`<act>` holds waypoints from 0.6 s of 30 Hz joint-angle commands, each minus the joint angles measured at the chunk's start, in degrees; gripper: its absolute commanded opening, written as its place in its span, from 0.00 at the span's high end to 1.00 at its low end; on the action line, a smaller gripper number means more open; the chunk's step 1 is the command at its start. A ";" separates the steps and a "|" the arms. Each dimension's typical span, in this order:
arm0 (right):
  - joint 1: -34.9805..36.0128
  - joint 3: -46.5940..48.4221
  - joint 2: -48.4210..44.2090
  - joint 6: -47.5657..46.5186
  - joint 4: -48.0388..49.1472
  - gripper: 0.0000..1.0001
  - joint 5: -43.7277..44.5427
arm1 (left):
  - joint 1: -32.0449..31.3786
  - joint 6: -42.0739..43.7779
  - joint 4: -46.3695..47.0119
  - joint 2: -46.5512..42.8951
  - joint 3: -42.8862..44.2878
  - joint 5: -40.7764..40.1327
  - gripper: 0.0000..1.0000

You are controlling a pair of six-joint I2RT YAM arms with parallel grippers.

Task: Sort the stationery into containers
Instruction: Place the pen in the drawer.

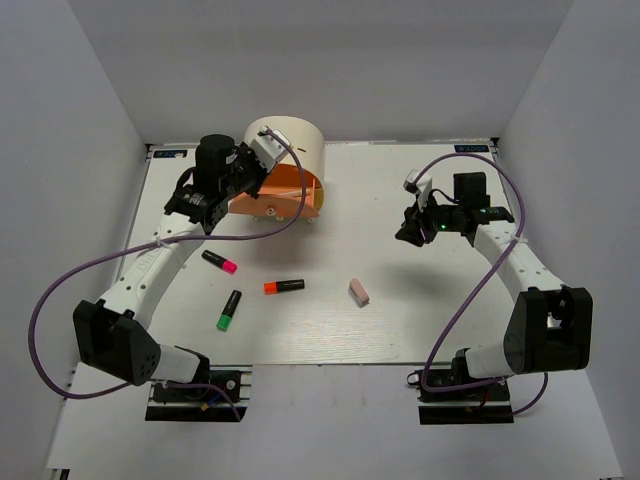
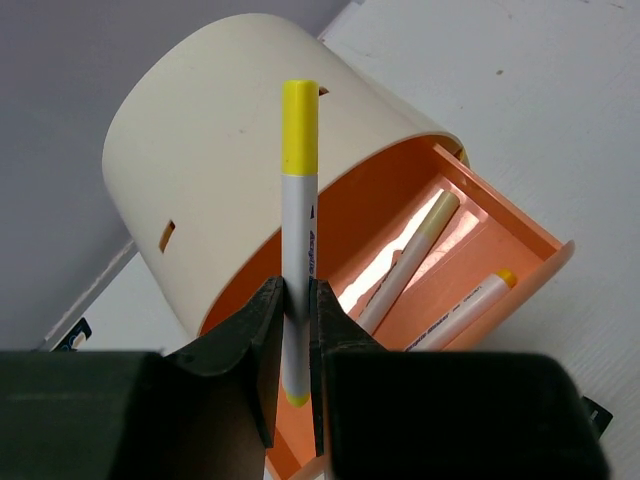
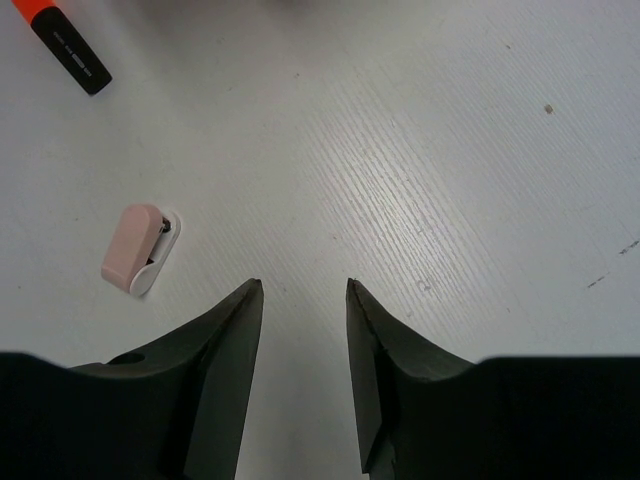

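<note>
Here the left hand (image 2: 298, 305) is clamped on a thin white stick (image 2: 299, 215). The stick stands upright between the fingers, its yellow tip pointing away from the hand, over the near rim of the orange drawer (image 2: 525, 255). The drawer is pulled out of the cream cabinet (image 2: 210, 150), which rises just beyond the fingers. A second stick (image 2: 412, 255) and a third stick (image 2: 470, 300) lie slanted inside the drawer. Both are to the right of the held one and clear of it.

The right hand (image 3: 300, 295) hangs above the desk (image 3: 480, 150) with its fingers apart and nothing between them. The pink mini stapler lies on the desk ahead of this hand and off to the left of its fingers in the wrist view, not touching them. It has a white lower arm, hinged to the pink top. Farther ahead on the same side lies the orange-red highlighter (image 3: 70, 45), partly cut by the frame edge.

From above, the pink highlighter (image 1: 219, 263) and the green highlighter (image 1: 229, 310) lie on the desk well apart from the left hand, back beside its forearm.
</note>
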 commanded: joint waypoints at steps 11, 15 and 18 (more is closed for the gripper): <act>-0.24 1.05 -0.07 0.91 1.78 0.53 -1.66 | 0.76 -1.22 2.17 -2.93 -1.36 1.53 0.69; -0.15 0.96 -0.07 0.82 1.86 0.53 -1.74 | 0.76 -1.22 2.17 -3.46 -1.90 1.53 0.68; -0.06 0.96 -0.07 0.82 1.95 0.53 -1.66 | 0.76 -1.22 2.17 -3.98 -2.42 1.00 0.66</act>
